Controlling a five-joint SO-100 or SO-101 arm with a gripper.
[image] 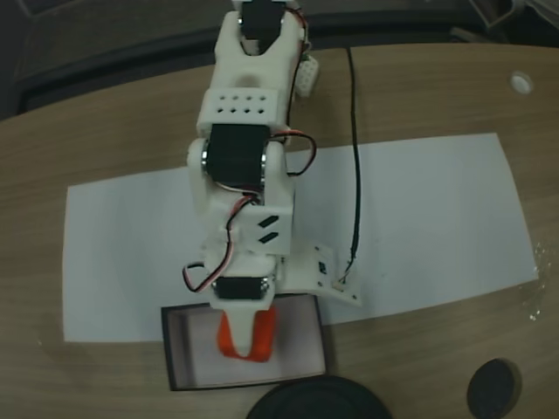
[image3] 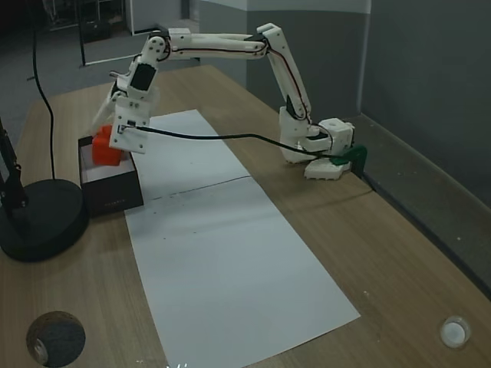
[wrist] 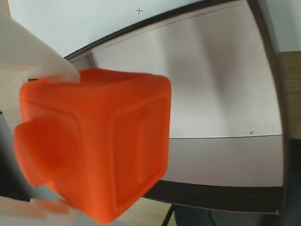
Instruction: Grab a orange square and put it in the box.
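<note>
Wooden desk with white paper (image: 419, 209); your gripper (image: 246, 336) had its jaws half open around the orange cube (wrist: 94, 146) over the black-walled box (image: 310, 358), so lower it first, then open wider gently

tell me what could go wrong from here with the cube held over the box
The gripper is half open around the orange square, held above the box, so two things might go wrong. In the wrist view the cube sits tilted between the fingers, so it may tumble or bounce when let go. The box walls look low, so a bouncing cube could hop over them. A lower release would likely help.
</note>
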